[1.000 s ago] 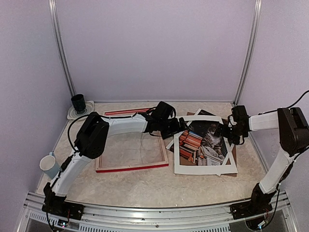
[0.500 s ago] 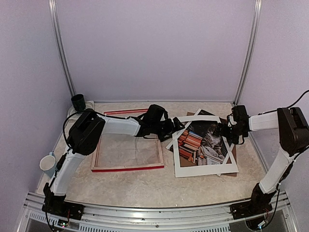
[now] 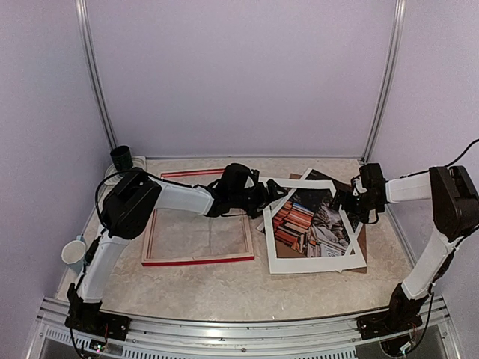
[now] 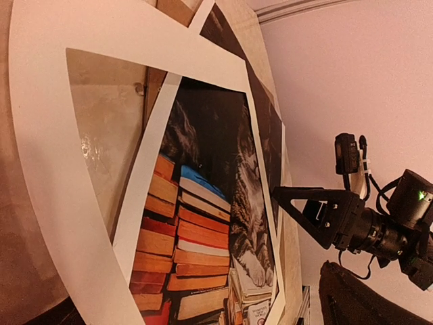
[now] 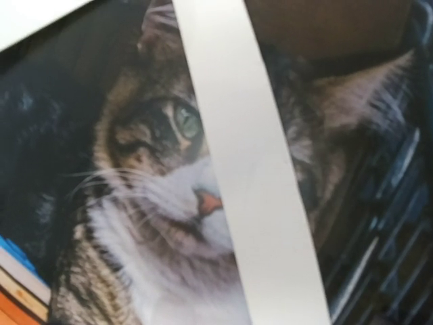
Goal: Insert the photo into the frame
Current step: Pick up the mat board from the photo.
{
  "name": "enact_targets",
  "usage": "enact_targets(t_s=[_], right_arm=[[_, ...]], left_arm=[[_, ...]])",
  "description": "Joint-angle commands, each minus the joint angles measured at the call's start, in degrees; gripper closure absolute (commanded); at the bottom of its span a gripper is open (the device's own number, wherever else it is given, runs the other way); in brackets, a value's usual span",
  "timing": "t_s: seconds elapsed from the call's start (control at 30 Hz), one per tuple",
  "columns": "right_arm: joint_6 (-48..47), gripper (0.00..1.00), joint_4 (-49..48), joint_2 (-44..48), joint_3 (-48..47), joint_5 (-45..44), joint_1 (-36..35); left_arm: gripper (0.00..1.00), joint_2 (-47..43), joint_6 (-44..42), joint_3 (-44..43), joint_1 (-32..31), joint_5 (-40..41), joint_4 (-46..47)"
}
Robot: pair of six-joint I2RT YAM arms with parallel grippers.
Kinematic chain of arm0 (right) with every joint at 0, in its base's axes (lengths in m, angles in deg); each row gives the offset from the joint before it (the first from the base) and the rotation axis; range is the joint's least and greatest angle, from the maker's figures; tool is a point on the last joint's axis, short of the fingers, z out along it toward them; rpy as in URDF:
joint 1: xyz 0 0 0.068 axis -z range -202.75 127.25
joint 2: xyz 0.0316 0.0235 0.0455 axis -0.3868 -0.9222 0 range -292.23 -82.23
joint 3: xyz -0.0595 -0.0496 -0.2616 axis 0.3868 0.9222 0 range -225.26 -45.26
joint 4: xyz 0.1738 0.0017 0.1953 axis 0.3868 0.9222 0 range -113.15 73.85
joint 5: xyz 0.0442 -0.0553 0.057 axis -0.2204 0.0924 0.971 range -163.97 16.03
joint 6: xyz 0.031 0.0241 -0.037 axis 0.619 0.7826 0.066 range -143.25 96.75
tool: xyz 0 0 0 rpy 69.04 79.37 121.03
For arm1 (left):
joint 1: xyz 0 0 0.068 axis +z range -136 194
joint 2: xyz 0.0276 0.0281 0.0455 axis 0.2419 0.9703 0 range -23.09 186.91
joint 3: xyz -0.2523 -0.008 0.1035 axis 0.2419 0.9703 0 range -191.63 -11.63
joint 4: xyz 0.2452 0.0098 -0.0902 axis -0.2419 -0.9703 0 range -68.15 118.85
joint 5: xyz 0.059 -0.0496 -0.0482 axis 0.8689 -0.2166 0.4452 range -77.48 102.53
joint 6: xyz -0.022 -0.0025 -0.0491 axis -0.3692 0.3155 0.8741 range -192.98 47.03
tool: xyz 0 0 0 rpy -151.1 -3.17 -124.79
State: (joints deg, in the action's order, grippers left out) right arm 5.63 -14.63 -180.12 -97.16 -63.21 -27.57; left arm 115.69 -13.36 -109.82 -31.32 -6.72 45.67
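Black fingers of both grippers stood wide apart, holding nothing. The left gripper [image 3: 277, 193] reached in low at the left edge of the loose pile, and the right gripper [image 3: 344, 203] hung above its far right corner; whether either touched paper could not be told. Between them lay the photo [image 3: 307, 218] - a grey tabby among stacked reddish books - face up and askew, with the white mat board [image 3: 310, 262] lying crooked on top of it. The right wrist view showed one strip of that board crossing the cat's face. A sliver of brown backing board [image 3: 364, 241] showed beneath the pile's right edge.

Off to the left, apart from the pile, the frame [image 3: 198, 260] lay flat on the marbled table [image 3: 224, 292], its opening unfilled.

The print looked thin, light and limp. It would probably bend or crease under a hard pinch, and its surface might slip between the pads. Lying flat and pinned under the mat, it offered little to grasp, so the likeliest hold seemed a bare corner or edge - once the mat was slid clear.
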Motion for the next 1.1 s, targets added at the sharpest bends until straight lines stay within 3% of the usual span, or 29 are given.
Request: enact_targets(t_s=[0.0,0.33,0.6,0.77,0.83,0.9,1.07], right_arm=[[-0.15,0.01,2.04,-2.34,1.28,1.48,0.34],[-0.14,0.01,2.31,-1.76,0.84,2.44,0.36],[-0.10,0.01,2.37,-0.76,0.74,3.88,0.34],[0.03,0.01,2.30,0.20,0.88,4.49,0.34],[0.10,0.01,2.35,0.68,0.87,4.89,0.34],[0.12,0.01,2.28,1.08,0.89,5.26,0.34],[0.21,0.01,2.34,2.11,0.77,5.97,0.34]], left_arm=[[0.01,-4.83,0.77,2.54,0.39,-1.22,7.23],[0.03,-4.80,0.78,2.87,1.00,-1.93,4.29],[0.33,-4.06,0.75,3.56,1.53,-2.62,1.55],[0.40,-5.12,0.66,6.42,1.98,-2.71,1.83],[0.50,-5.73,0.51,7.52,2.15,-2.70,1.85],[0.53,-6.12,0.52,8.43,2.32,-3.02,2.17],[0.80,-6.59,0.73,9.83,2.67,-4.46,3.73]])
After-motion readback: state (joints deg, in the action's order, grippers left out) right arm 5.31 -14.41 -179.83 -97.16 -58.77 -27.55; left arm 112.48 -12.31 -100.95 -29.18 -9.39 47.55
